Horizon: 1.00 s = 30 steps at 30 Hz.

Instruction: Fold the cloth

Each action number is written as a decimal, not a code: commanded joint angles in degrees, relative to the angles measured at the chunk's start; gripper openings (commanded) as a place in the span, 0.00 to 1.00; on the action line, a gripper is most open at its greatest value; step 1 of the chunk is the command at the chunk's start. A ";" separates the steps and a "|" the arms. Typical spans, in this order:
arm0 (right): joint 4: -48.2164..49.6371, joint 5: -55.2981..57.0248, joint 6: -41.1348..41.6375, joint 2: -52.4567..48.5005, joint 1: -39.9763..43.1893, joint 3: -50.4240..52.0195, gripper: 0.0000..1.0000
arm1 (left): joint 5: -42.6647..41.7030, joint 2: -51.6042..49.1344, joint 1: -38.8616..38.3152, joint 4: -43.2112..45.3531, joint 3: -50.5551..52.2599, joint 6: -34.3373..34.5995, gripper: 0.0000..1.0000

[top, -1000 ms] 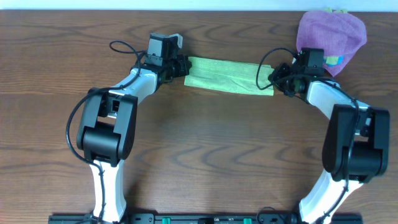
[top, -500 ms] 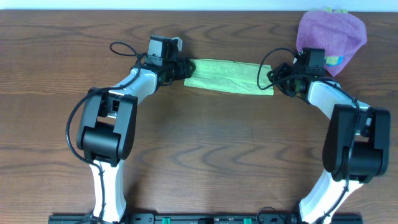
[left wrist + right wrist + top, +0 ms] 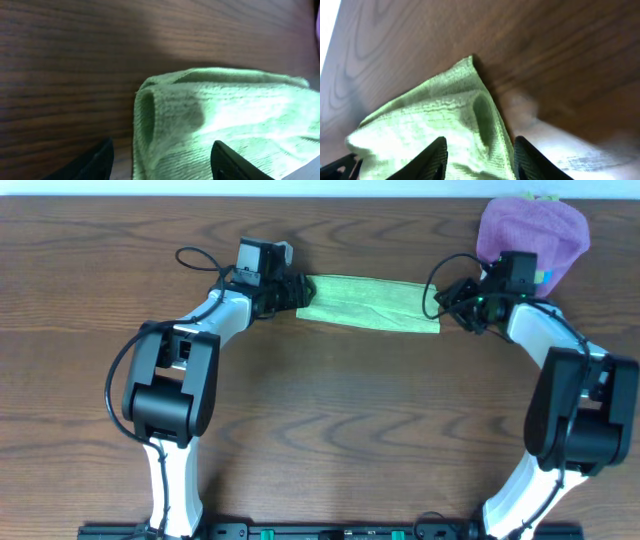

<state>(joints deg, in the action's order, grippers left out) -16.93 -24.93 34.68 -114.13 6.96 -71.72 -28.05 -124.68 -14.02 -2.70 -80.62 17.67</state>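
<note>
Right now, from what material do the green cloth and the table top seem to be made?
The cloth looks like soft microfibre or terry: matte, fuzzy lime-green pile, and its folded edge curls in a rounded loop. The table looks like dark brown wood or wood-look laminate: flowing grain lines, slight sheen; which one, I cannot tell.

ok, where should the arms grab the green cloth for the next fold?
Probably at its two short ends: the cloth lies as a long flat strip between the left gripper and right gripper, and each end's doubled layers form a thick lip. Come in endwise, low.
</note>
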 commanded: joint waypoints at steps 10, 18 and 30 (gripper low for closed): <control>-20.63 11.52 -16.70 12.94 -0.63 -6.99 0.48 | 11.37 14.29 -1.29 -8.68 -1.49 -17.53 0.48; -30.51 23.10 -18.69 15.54 -2.93 -6.97 0.52 | 13.46 13.53 -5.66 -8.70 -1.49 -17.77 0.06; -31.67 23.87 -19.10 15.54 -2.93 -6.97 0.53 | 11.47 8.96 -6.12 -9.40 -1.49 -18.99 0.06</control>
<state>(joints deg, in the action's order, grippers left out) -48.73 -2.24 16.29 -98.89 4.27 -78.06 -16.19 -112.14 -19.99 -12.43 -81.41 -0.05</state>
